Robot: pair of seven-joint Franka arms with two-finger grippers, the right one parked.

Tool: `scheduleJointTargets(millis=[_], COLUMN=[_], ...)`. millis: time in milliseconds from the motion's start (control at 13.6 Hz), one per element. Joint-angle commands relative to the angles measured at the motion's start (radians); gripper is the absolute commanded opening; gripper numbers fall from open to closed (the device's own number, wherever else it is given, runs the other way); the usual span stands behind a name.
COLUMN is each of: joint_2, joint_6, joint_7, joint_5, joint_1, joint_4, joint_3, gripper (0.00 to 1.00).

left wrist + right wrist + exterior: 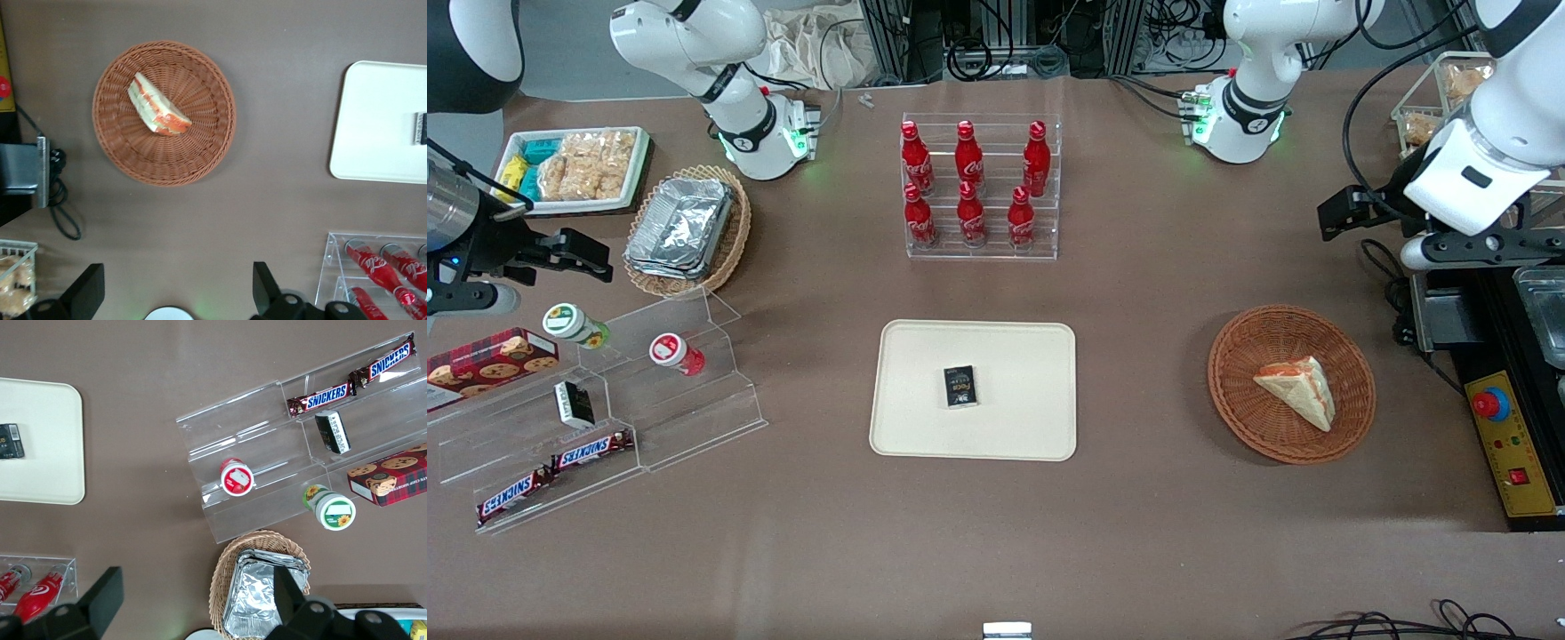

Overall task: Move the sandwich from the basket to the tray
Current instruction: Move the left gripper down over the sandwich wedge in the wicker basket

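Observation:
The sandwich (1298,391) lies in the round reddish-brown basket (1232,351), toward the working arm's end of the table. The cream tray (1014,356) lies flat at the table's middle with a small black packet (960,387) on it. My left gripper (1341,216) hangs high above the table, farther from the front camera than the basket, open and empty. In the left wrist view the sandwich (158,107) rests in the basket (207,150), the tray (373,120) shows beside it, and my gripper (177,293) has its black fingers (265,288) wide apart over bare table.
A clear rack of red cola bottles (980,191) stands farther from the front camera than the tray. A yellow control box with a red button (1512,444) sits beside the basket. A tan basket of foil containers (685,227) and an acrylic snack stand (605,418) lie toward the parked arm's end.

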Motion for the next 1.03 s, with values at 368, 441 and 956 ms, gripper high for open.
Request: scheduleJointTargets(millis=[368,441,956], joint_2=[0.096,0.119,0.186], joint_6=[-0.046,-0.026,0.61], joint_7=[-0.201,-0.22,-0.603], joint_5=[0.049,0.045,-0.004], joint_1=[0.005,0.005,0.005], joint_4=[0.041,0.016,-0.427], joint_3=[0.056,0.092,0.176], gripper=[1.0,1.0,1.0])
